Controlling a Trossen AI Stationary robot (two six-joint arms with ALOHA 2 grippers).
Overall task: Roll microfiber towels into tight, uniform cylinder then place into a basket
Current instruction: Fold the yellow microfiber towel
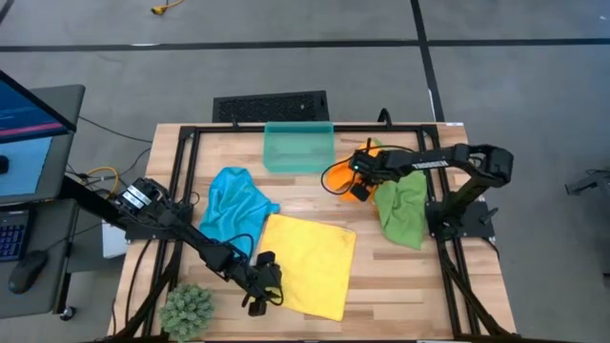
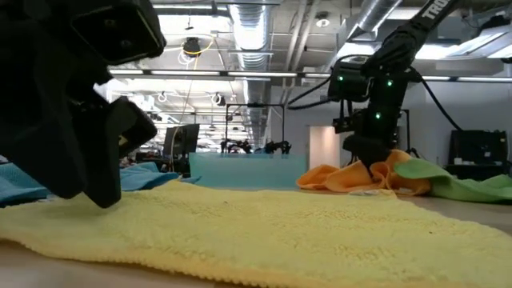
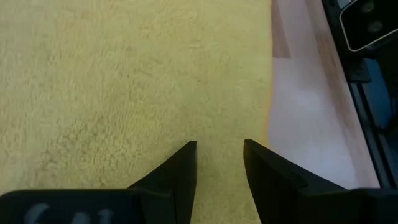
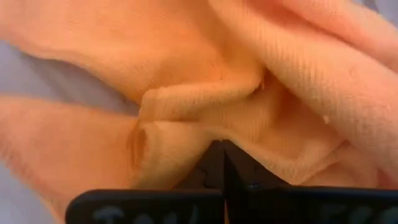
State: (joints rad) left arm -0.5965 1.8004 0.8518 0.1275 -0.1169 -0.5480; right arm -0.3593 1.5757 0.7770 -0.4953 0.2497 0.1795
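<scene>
The yellow towel [image 1: 310,262] lies spread flat at the table's near middle. My left gripper [image 3: 219,155] is open low over its left near part, close to its edge; it also shows in the high view [image 1: 262,286]. The orange towel [image 1: 355,179] lies bunched by the green towel [image 1: 405,205] at the right. My right gripper [image 1: 360,170] is shut on the orange towel. The blue towel [image 1: 233,205] lies crumpled at the left. The teal basket [image 1: 298,146] stands at the far middle and holds no towel. My left gripper's fingers [image 3: 180,168] point down at the yellow towel's surface [image 3: 124,93] near its edge; I cannot tell whether they touch it. My right gripper pinches a raised fold of the orange towel [image 4: 205,134] between its two fingers, several layers bunched there. The fingers come from above, pointing down [image 2: 370,152]. The towel's bulk rests on the table [image 2: 344,180].
A spiky green plant [image 1: 188,310] stands at the near left corner beside my left arm. A black grated rectangle [image 1: 270,105] lies beyond the far edge. Black frame rails [image 1: 186,162] run along the table's sides. Bare wood shows between the yellow and green towels.
</scene>
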